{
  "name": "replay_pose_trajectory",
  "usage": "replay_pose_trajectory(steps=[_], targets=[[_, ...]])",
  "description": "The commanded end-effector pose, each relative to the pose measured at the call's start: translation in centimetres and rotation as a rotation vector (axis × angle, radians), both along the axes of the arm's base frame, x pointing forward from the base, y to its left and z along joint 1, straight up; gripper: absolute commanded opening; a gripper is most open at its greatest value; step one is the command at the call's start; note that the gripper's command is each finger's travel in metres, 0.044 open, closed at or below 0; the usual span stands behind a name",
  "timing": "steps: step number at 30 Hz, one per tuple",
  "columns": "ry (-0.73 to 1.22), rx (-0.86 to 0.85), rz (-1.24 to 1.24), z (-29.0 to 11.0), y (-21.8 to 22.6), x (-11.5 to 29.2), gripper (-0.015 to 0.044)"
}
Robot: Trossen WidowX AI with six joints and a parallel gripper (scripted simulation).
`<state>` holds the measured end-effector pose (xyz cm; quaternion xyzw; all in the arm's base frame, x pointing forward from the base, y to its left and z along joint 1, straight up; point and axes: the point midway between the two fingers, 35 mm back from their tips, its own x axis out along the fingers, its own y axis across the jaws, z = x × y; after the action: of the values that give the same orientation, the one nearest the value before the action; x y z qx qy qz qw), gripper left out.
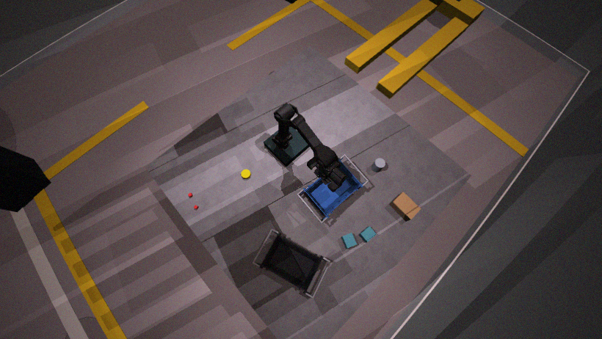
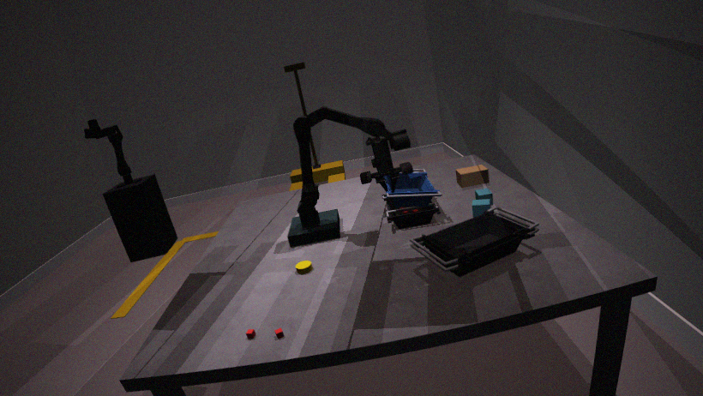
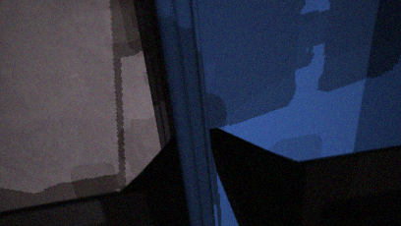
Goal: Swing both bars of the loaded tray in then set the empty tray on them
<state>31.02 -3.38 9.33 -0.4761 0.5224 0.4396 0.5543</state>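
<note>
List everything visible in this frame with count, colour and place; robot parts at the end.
Blue tray: 1, blue, held above the loaded tray, by the arm.
Loaded tray: 1, dark, under the blue tray, red blocks inside.
Black tray: 1, black, right front of table, bars at its ends.
Red cubes: 2, red, near front edge.
Yellow disc: 1, yellow, table centre.
Teal blocks: 2, teal, right of blue tray, behind black tray.
Cardboard box: 1, tan, far right.
Grey cylinder: 1, grey, beside the blue tray.
Arm: 1, black, on green base.
Claw: 1, shut on the blue tray's rim.

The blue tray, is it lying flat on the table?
No, the end effector holds the blue tray up above a dark tray.
</note>
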Motion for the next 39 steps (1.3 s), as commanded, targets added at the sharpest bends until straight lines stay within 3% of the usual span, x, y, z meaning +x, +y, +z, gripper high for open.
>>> replay_pose_trajectory(steps=[1, 25, 39], targets=[[0.035, 0.007, -0.003, -0.8, 0.1, -0.6, 0.0000], [0.001, 0.000, 0.000, -0.1, 0.0, 0.0, 0.0000], [0.036, 0.007, -0.003, -1.6, 0.2, -0.8, 0.0000]])
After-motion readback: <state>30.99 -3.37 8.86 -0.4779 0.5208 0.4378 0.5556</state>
